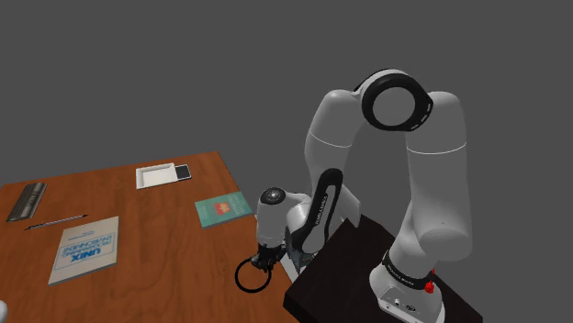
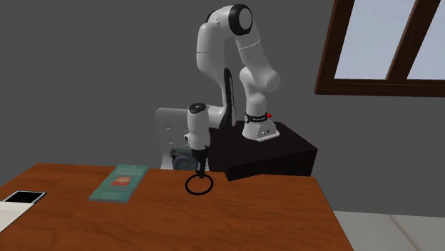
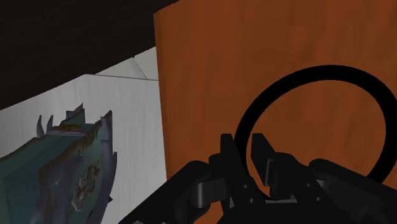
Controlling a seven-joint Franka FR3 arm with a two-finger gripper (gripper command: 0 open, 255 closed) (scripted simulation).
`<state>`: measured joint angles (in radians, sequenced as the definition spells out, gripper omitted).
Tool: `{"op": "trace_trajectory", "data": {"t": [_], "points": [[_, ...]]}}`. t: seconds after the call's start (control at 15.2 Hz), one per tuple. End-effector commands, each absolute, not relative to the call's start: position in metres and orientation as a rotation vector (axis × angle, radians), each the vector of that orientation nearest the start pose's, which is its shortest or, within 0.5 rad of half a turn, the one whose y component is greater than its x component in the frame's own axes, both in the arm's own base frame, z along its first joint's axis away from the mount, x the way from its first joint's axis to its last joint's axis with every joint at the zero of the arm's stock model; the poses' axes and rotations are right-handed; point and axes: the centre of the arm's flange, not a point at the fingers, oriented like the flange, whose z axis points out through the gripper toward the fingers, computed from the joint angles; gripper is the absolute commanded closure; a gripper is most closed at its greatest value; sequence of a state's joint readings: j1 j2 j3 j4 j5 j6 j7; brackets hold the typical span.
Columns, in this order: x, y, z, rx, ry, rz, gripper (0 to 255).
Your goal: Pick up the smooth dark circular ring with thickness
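Note:
A thin black ring [image 1: 237, 276] [image 2: 187, 185] [image 3: 318, 71] sits at the near corner of the reddish-brown wooden table [image 1: 156, 275] [image 2: 257, 214], close to the stand. My black gripper [image 1: 262, 263] [image 2: 200, 173] [image 3: 243, 149] points straight down over the ring's rim on the stand side. In the wrist view the two fingers stand close together with the ring's band clasped between them. Whether the ring rests on the wood or hangs just above it is unclear.
A teal booklet [image 1: 223, 208] [image 2: 119, 182], a white-and-blue book [image 1: 85, 249], a white tray [image 1: 156, 173], a black phone [image 1: 184, 171] [image 2: 23, 196], a pen [image 1: 55, 221] and a dark flat strip [image 1: 28, 200] lie farther out. The black stand [image 1: 349, 275] [image 2: 285, 153] borders the corner. A jagged teal object [image 3: 70, 165] sits beyond the table's edge.

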<state>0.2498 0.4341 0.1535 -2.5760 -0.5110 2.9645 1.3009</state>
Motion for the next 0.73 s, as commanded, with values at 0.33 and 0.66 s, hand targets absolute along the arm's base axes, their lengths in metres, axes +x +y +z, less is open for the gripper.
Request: {"op": "trace_trajectory", "data": {"t": [0.33, 0.66], "points": [[0.367, 0.201, 0.144, -3.106, 0.639, 0.006, 255], [0.367, 0.201, 0.166, -3.106, 0.639, 0.006, 255]]}}
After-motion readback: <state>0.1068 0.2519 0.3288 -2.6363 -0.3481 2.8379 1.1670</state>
